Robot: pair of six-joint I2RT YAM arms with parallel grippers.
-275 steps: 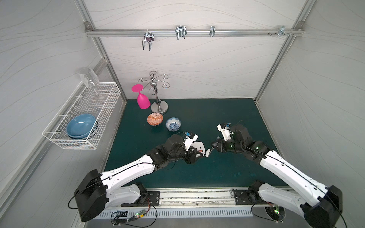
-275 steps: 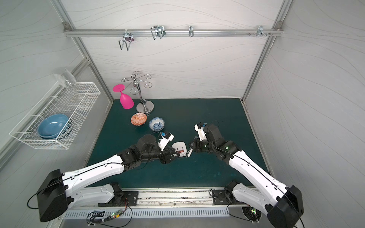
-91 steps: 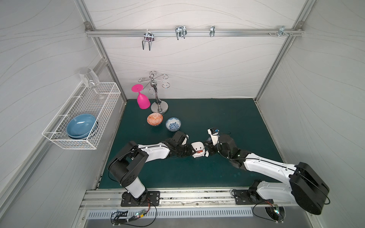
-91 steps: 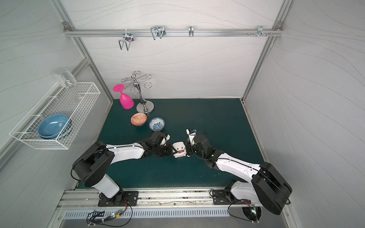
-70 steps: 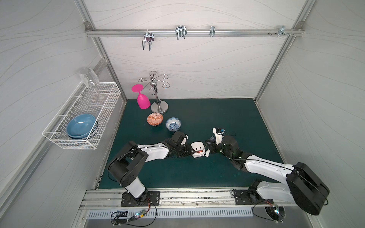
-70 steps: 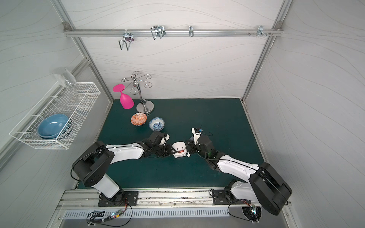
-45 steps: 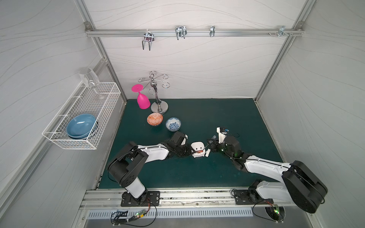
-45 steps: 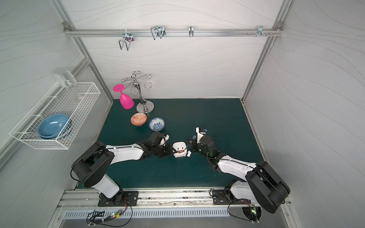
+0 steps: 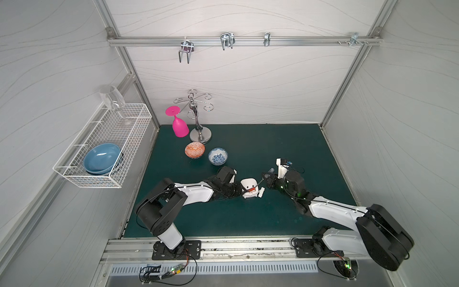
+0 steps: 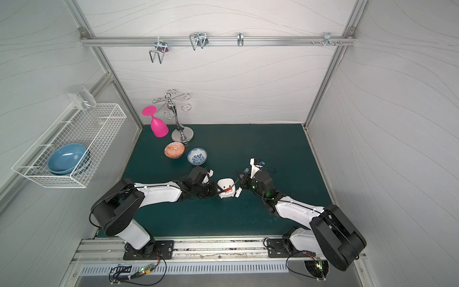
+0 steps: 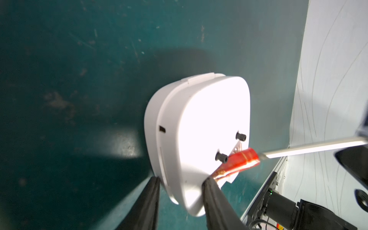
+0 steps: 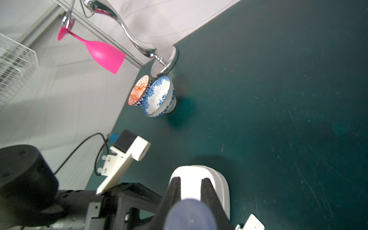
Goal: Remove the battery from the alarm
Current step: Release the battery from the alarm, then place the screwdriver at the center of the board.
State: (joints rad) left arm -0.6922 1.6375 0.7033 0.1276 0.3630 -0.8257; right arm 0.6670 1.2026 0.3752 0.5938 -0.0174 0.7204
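On green mat, left fingers clamp rounded alarm, right fingers grip screwdriver touching cylindrical battery.

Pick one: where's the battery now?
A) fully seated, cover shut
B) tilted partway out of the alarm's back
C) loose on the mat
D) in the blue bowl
B: the left wrist view shows the battery angled up out of the alarm, the screwdriver shaft meeting its raised end.

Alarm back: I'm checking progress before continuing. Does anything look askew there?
Yes. The battery sits crooked, with one end raised off the back of the alarm. The tip of the screwdriver rests against that raised end.
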